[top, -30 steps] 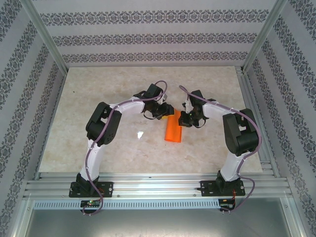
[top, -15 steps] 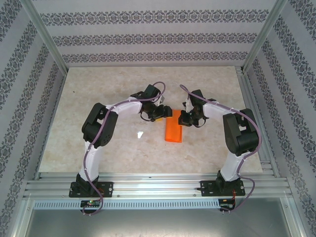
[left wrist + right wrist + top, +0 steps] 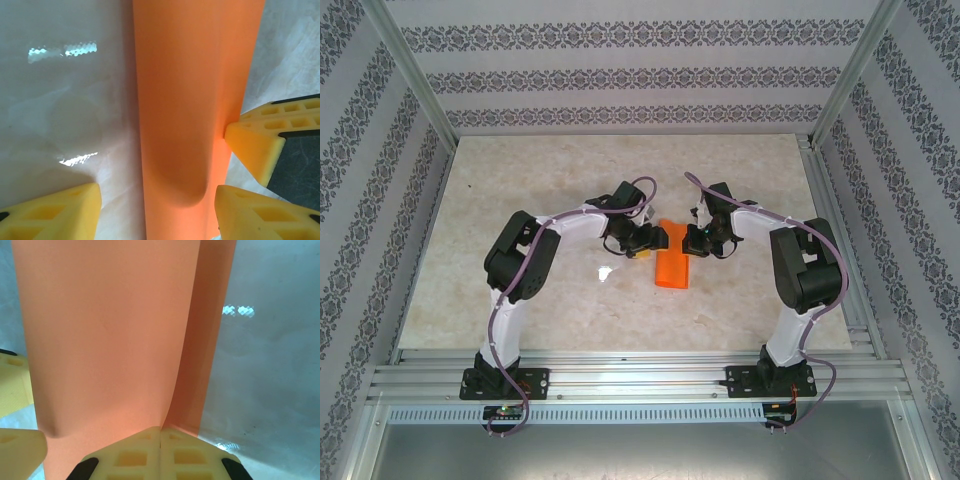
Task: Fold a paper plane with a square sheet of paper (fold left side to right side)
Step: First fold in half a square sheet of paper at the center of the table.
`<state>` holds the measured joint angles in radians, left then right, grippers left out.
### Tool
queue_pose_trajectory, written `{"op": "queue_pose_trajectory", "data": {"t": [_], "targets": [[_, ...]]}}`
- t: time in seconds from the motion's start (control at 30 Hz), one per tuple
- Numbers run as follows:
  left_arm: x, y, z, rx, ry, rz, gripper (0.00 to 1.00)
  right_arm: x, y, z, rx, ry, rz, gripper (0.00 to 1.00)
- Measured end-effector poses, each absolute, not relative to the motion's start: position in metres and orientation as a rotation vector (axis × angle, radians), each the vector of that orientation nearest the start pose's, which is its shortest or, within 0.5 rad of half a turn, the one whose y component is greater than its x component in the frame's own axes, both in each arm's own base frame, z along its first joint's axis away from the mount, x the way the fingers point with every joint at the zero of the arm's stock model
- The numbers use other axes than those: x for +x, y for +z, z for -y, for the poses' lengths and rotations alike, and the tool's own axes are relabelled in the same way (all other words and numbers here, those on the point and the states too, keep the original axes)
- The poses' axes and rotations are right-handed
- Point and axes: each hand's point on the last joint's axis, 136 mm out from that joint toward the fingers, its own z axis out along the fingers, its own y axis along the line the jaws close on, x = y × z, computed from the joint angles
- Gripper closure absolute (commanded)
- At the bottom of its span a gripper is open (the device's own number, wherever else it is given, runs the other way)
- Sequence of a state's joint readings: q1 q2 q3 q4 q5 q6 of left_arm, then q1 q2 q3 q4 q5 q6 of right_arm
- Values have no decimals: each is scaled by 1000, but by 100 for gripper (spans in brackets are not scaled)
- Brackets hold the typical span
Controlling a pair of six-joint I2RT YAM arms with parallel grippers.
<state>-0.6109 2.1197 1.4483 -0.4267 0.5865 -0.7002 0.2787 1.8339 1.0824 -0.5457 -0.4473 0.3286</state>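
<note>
Folding an orange paper (image 3: 671, 265) on a pale marble table (image 3: 520, 190): it lies as a narrow folded strip at the middle, between two robot arms (image 3: 800, 270). The left gripper (image 3: 648, 240) hangs released, its yellow fingers (image 3: 55, 212) straddling the strip without clamping it. The right gripper (image 3: 694, 238) is clenched, tips touching the strip's right edge (whether a layer is nipped between them I cannot tell). To do this step well, I judge the right tips should pin that edge firmly while the left closes on the loose layer alone, carries it across low, and lands edge on edge before pressing the crease. Count: one paper, one table, two arms, two grippers, two fingers on each.
</note>
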Motion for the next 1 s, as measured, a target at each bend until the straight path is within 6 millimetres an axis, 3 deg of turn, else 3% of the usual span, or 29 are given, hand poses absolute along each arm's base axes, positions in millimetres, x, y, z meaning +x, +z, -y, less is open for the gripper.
{"op": "queue_pose_trajectory", "data": {"t": [0.23,0.7,1.0], "targets": [[344,37,362,97,-1099,-2925,48,336,24,-173,-17,753,-2923,100],[338,36,372,147,-1056,-2941,57,337,25,-165,32,734,-2929,75],[338,32,371,136,-1029,-2960,58,346,50,-146,73,673,-2863,71]]}}
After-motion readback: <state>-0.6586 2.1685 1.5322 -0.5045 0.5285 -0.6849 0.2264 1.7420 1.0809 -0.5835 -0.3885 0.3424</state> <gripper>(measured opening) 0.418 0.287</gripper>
